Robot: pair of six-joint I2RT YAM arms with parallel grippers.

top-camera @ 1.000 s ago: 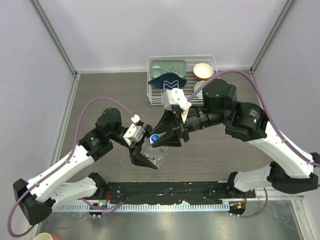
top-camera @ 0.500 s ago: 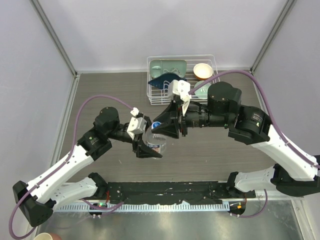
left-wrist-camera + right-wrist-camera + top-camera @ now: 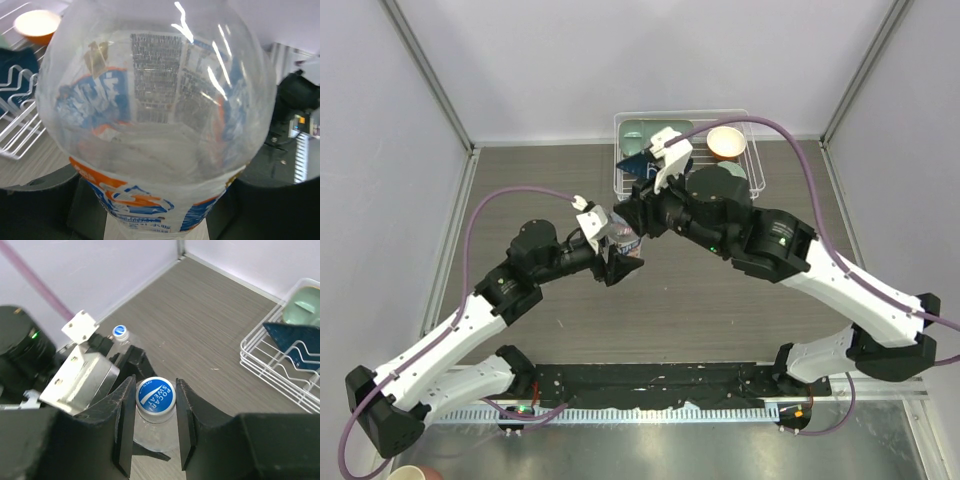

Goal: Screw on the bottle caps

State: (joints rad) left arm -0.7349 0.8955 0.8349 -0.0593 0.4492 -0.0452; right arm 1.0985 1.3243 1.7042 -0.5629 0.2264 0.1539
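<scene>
My left gripper (image 3: 620, 262) is shut on a clear bottle (image 3: 616, 238) with a blue, orange and white label, which fills the left wrist view (image 3: 150, 125). The bottle is held tilted above the table. Its cap (image 3: 155, 395) is white-sided with a blue printed top and sits on the neck. My right gripper (image 3: 155, 386) comes from the right with both fingers against the cap's sides. A second clear bottle (image 3: 122, 340) stands beyond the left gripper with a similar cap (image 3: 119, 331) on it.
A white wire dish rack (image 3: 620, 185) stands at the back centre of the table, holding green dishes, a dark blue item and an orange bowl (image 3: 725, 142). The rack also shows in the right wrist view (image 3: 270, 360). Grey walls close in both sides.
Both grippers have moved together away from the near edge toward the rack, carrying the bottle. The right arm has swung over but its gripper still comes at the cap from the right.
</scene>
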